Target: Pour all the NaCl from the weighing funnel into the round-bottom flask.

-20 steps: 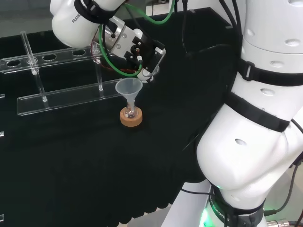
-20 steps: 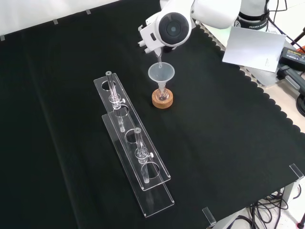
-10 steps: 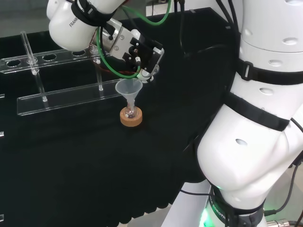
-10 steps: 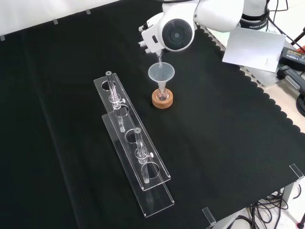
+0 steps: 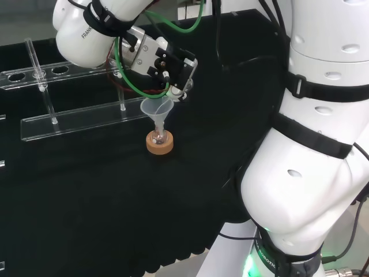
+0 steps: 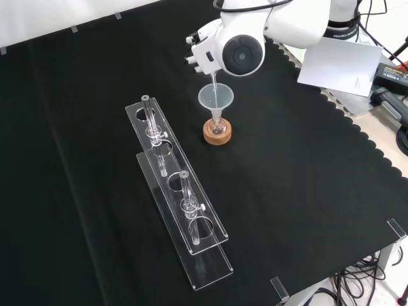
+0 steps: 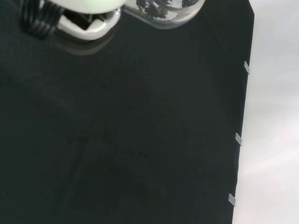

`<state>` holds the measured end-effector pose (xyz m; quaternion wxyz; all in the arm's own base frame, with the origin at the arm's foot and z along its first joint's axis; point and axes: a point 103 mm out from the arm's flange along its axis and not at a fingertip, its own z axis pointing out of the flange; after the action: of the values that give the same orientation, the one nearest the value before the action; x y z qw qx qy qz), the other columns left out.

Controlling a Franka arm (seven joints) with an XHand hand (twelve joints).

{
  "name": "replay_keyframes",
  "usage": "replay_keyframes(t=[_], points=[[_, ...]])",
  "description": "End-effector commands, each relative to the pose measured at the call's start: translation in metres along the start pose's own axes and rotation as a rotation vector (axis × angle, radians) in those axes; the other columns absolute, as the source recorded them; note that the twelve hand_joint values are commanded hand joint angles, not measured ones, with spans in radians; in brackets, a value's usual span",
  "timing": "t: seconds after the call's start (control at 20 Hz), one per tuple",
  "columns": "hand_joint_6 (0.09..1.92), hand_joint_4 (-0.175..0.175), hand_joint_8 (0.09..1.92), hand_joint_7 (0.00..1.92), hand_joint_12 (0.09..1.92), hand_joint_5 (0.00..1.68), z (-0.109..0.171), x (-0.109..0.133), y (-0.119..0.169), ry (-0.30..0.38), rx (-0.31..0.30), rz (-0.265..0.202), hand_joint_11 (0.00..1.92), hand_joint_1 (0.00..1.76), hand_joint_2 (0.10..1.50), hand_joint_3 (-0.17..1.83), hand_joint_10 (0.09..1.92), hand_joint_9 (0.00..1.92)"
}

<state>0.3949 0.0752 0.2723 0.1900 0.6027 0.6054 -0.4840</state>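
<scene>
the weighing funnel (image 6: 213, 80) hangs tilted in the hand (image 5: 172, 64), its narrow tip just over the mouth of a clear funnel (image 6: 215, 99). that funnel stands in the round-bottom flask (image 6: 217, 127) on a cork ring (image 5: 159, 145). the fingers look curled round the weighing funnel.

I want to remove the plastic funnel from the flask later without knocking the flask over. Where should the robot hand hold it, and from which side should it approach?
Probably at the wide cone of the funnel, just below its rim, coming from above. The narrow stem sits down in the neck of the small flask on the cork ring, so a straight upward lift should free it. In the front view the rack stands to the left, so a side approach looks better from the right.
</scene>
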Motion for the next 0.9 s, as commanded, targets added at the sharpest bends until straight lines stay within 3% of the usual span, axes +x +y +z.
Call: replay_keyframes(t=[0.05,0.9], points=[[0.70,0.175,0.63,0.83,0.81,1.24,-0.0005,-0.0002,-0.0003,-0.013,-0.004,0.002,1.18,1.11,0.70,0.60,0.09,1.33],[0.70,0.175,0.63,0.83,0.81,1.25,-0.0052,0.0030,-0.0041,-0.088,-0.011,0.015,1.19,1.11,0.70,0.60,0.09,1.33]])
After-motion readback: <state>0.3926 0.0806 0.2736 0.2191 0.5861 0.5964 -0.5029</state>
